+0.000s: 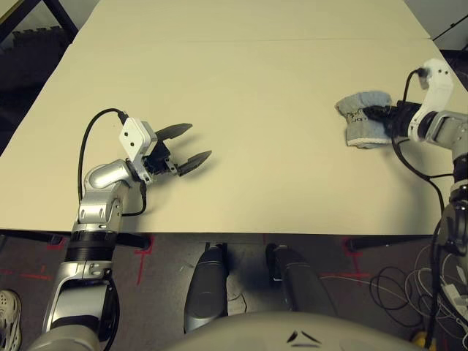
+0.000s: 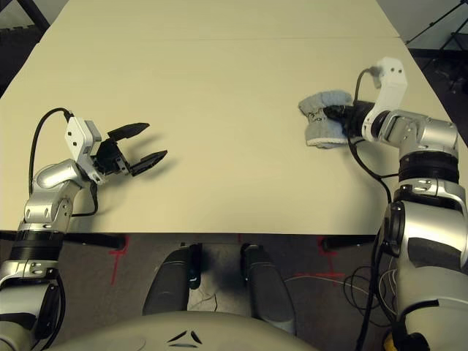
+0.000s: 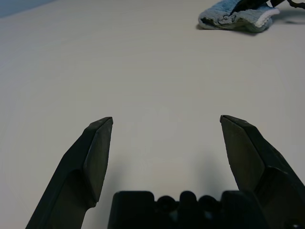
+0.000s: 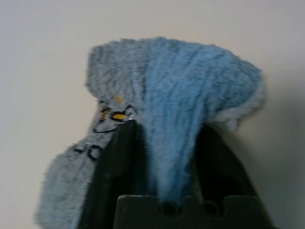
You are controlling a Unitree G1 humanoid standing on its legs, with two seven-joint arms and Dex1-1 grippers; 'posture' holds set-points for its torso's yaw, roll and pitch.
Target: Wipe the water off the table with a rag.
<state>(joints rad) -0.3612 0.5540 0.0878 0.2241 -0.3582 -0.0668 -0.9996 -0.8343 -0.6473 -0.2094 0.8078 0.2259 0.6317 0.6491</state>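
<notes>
the rag is pinched by the right gripper on the table. the left gripper is held open, well apart from it.

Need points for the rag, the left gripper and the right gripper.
rag (image 1: 363, 117): left eye view, middle of the cloth.
left gripper (image 1: 196, 145): left eye view, midway between its open fingertips.
right gripper (image 4: 164, 126): right wrist view, between fingertips pinching the cloth.

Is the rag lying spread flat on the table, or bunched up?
Bunched up: the rag is pinched into a raised fold between the right claw's fingers, resting on the table.
</notes>
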